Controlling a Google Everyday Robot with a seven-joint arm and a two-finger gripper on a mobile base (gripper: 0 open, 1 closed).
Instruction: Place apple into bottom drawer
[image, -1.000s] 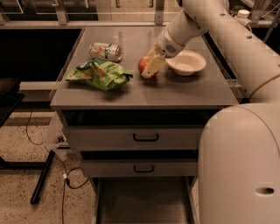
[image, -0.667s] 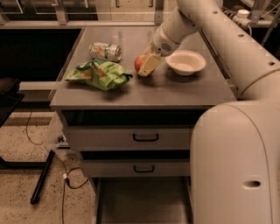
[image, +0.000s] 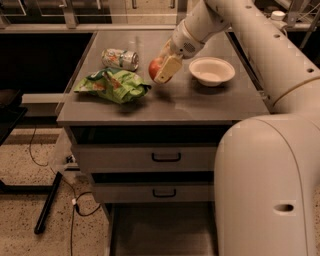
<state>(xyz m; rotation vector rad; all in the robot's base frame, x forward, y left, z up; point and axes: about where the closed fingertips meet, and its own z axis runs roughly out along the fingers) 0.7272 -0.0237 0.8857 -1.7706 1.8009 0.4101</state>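
The red apple (image: 155, 67) is at the middle of the cabinet top, between my gripper's pale fingers (image: 168, 68). My gripper (image: 163, 69) is shut on the apple and holds it slightly above the surface, with a shadow below it. The arm reaches in from the upper right. The bottom drawer (image: 160, 230) is pulled open at the foot of the cabinet, its flat grey floor bare; its right part is hidden behind my white arm body.
A drink can (image: 120, 58) and a green chip bag (image: 114, 85) lie left of the apple. A white bowl (image: 212, 71) stands to its right. Two upper drawers with black handles (image: 166, 157) are shut. A black stand and cables lie on the floor at left.
My gripper, with the apple in it, has shifted a little to the left and upward, away from the bowl. Everything else on the top stays put.
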